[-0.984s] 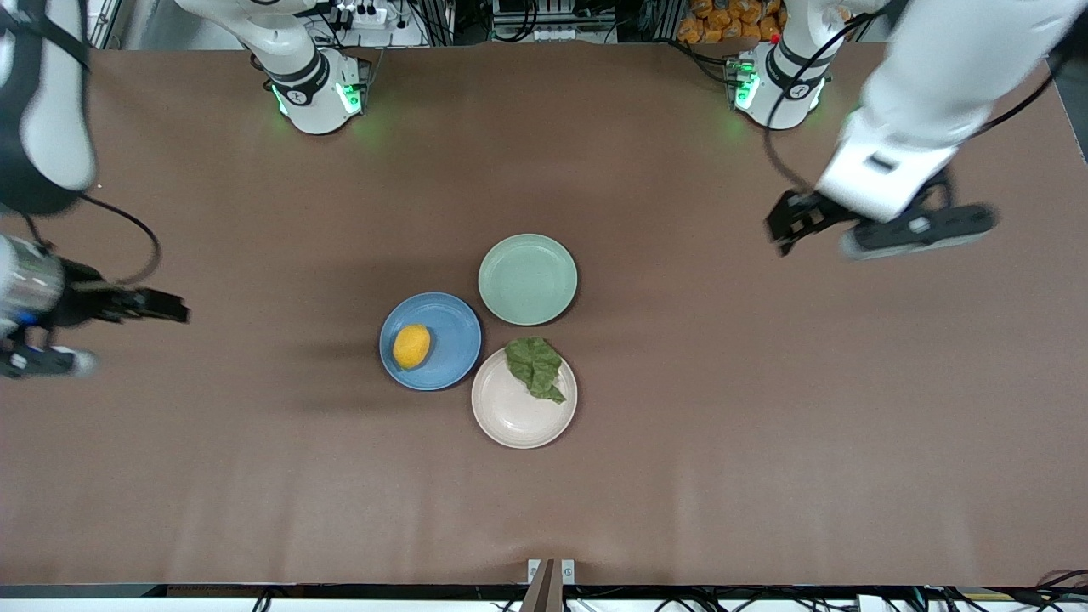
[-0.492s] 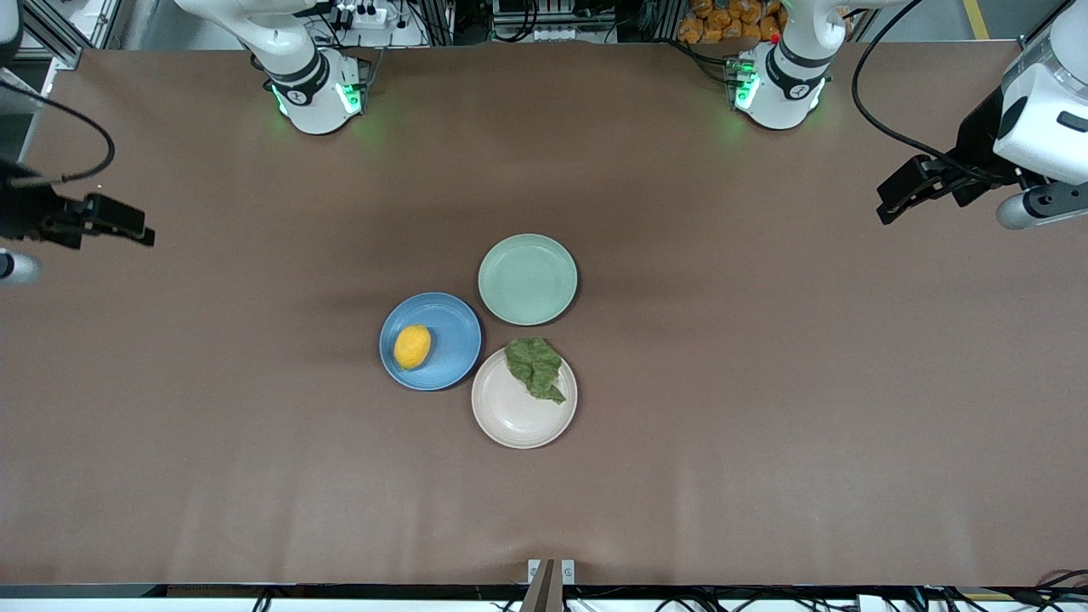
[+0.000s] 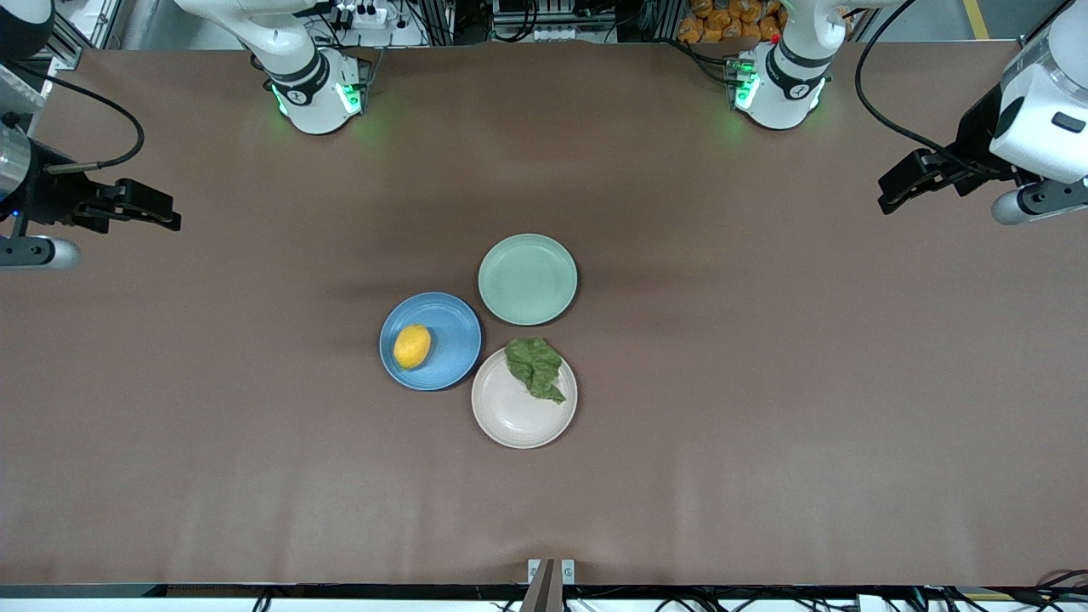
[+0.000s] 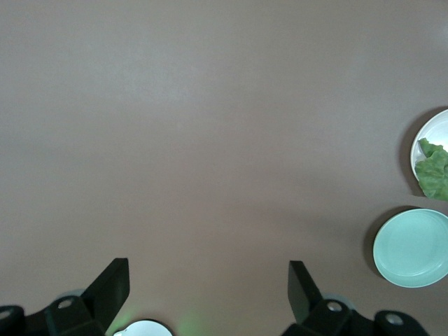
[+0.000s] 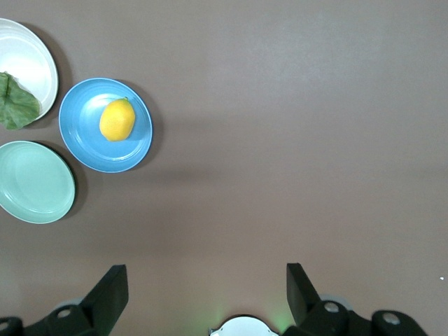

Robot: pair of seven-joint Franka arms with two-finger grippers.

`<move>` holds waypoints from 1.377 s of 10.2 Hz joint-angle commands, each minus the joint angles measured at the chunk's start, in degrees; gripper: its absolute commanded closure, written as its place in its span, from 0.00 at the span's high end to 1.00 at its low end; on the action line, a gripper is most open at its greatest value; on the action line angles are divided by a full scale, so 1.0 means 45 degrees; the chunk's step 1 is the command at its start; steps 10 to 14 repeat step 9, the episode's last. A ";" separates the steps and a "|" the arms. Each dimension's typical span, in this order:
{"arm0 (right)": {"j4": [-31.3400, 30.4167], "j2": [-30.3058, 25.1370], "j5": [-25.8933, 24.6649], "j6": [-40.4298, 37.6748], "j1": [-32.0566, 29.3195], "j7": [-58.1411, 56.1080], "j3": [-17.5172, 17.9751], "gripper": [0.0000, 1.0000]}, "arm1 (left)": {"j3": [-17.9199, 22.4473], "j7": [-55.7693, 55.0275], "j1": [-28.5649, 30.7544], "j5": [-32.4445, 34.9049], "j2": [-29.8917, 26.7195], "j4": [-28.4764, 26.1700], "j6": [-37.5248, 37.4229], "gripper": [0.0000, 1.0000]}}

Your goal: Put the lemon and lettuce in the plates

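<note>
The lemon (image 3: pixel 411 346) lies in the bright blue plate (image 3: pixel 450 327). The lettuce (image 3: pixel 535 365) lies in the beige-pink plate (image 3: pixel 514 416), partly over its rim. My left gripper (image 3: pixel 888 194) is open and empty, up over the bare table at the left arm's end. My right gripper (image 3: pixel 166 212) is open and empty over the right arm's end. The right wrist view shows the lemon (image 5: pixel 117 119), blue plate (image 5: pixel 84 136), lettuce (image 5: pixel 15 101) and beige plate (image 5: pixel 24 63) past the open gripper (image 5: pixel 206 276). The left wrist view shows the lettuce (image 4: pixel 434 168) and beige plate (image 4: pixel 437 129) past the open gripper (image 4: pixel 208 269).
An empty pale green plate (image 3: pixel 527 279) lies close to both other plates, farther from the front camera; it shows in the left wrist view (image 4: pixel 413 246) and the right wrist view (image 5: pixel 33 180). The arm bases (image 3: pixel 319 93) (image 3: pixel 778 81) stand at the table's edge farthest from the front camera.
The left arm has swung outward from the plates toward its own end of the table; the right arm has moved up and back toward the far edge. The lemon, lettuce and plates have not moved.
</note>
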 commanded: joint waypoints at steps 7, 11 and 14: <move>-0.0896 -0.0589 -0.0338 0.0294 -0.0025 0.0167 0.0099 1.00 | -0.0036 0.1652 0.0394 -0.0071 -0.0275 -0.0781 0.0546 1.00; -0.0896 -0.0589 -0.0338 0.0313 -0.0025 0.0166 0.0099 1.00 | -0.0036 0.2262 0.0375 0.0106 -0.0118 -0.0663 0.0624 1.00; -0.0896 -0.0589 -0.0338 0.0313 -0.0025 0.0166 0.0099 1.00 | -0.0036 0.2262 0.0375 0.0106 -0.0118 -0.0663 0.0624 1.00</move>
